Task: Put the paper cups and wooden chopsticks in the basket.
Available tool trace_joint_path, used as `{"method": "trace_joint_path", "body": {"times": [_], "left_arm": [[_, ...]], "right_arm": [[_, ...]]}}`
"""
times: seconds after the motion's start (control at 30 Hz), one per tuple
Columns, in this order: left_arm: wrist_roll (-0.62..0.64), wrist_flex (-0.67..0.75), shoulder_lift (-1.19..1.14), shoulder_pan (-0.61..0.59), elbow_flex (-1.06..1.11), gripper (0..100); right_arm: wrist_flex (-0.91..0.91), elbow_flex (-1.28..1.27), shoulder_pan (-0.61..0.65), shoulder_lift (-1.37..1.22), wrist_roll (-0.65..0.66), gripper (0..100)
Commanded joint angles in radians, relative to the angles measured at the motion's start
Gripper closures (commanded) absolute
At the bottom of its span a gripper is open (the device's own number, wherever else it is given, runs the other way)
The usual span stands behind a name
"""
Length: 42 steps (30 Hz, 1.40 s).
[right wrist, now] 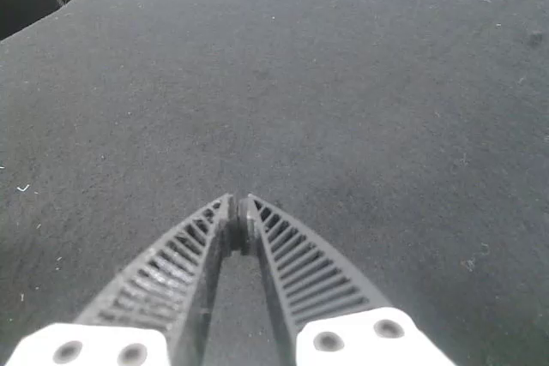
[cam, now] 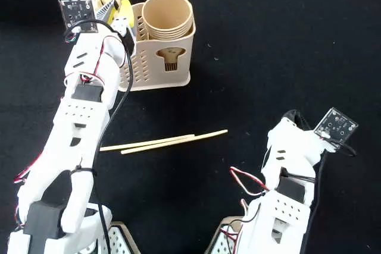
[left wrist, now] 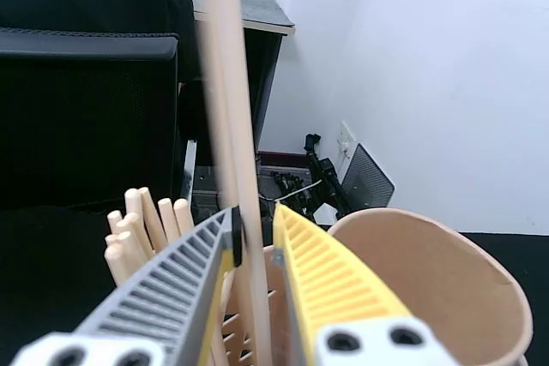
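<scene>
Between the jaws of the left gripper (left wrist: 255,225), which are nearly closed, a held chopstick (left wrist: 227,83) stands almost upright. It may be two sticks pressed together; I cannot tell. Its lower end points down into the basket (cam: 172,57), and its upper end rises well above the jaws. Just beside the gripper, a bundle of stored chopsticks (left wrist: 141,229) stands on end in the narrower compartment of the basket. On the other side of the gripper, the stacked paper cups (cam: 168,13) sit nested, mouth up, in the larger compartment.

From the high view, the basket stands toward the far edge of the black bench (cam: 286,46), with the left arm stretched out over it. Nearer the arms, well apart from the basket, at least two loose chopsticks (cam: 164,141) lie flat and nearly parallel on the bench.

Over a bare part of the bench, the right gripper (right wrist: 238,216) hangs with its jaws pressed together and nothing between them.

Judging from this, the cups are done and most chopsticks are stored. What is left is to lower and release the held chopstick, then collect the loose ones.
</scene>
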<state>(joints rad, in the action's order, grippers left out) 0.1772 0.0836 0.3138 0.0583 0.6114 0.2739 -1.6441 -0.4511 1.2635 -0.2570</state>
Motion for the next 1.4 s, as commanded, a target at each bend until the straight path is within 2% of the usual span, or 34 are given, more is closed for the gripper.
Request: {"method": "trace_joint_path", "body": {"times": [0.0, 0.27, 0.47, 0.57, 0.7, 0.8, 0.9, 1.0, 1.13, 1.27, 1.37], "left_arm": [[0.011, 0.005, -0.002, 0.007, 0.008, 90], [0.008, 0.003, 0.054, 0.007, 0.016, 90], [0.006, -0.133, 0.368, 0.019, 0.142, 97], [-0.012, -0.351, 0.552, 0.019, 0.177, 93], [-0.227, -0.732, 0.684, 0.051, 0.162, 84], [-0.362, -0.951, 0.713, 0.073, 0.147, 83], [-0.477, -1.129, 0.707, 0.082, 0.139, 83], [-0.640, -1.249, 0.671, 0.131, 0.168, 83], [-0.686, -1.266, 0.540, 0.140, 0.213, 82], [-0.760, -1.264, 0.307, 0.140, 0.205, 74], [-0.830, -1.264, 0.107, 0.140, 0.139, 76]], "right_arm": [[-0.023, 0.061, 0.015, 0.012, -0.002, 96.3], [-0.023, 0.061, 0.015, 0.012, -0.002, 96.3], [-0.023, 0.059, 0.028, 0.012, -0.002, 96.3], [-0.023, 0.054, 0.063, 0.012, 0.000, 96.3], [-0.023, 0.053, 0.066, 0.012, 0.000, 96.3], [-0.023, 0.051, 0.068, 0.012, 0.000, 96.3], [-0.023, 0.051, 0.068, 0.010, 0.000, 96.3], [-0.023, 0.051, 0.068, 0.008, 0.000, 96.3], [-0.023, 0.051, 0.068, 0.005, 0.000, 96.3], [-0.021, 0.051, 0.068, 0.005, 0.000, 96.3], [-0.020, 0.051, 0.068, 0.005, 0.000, 96.3]]}}
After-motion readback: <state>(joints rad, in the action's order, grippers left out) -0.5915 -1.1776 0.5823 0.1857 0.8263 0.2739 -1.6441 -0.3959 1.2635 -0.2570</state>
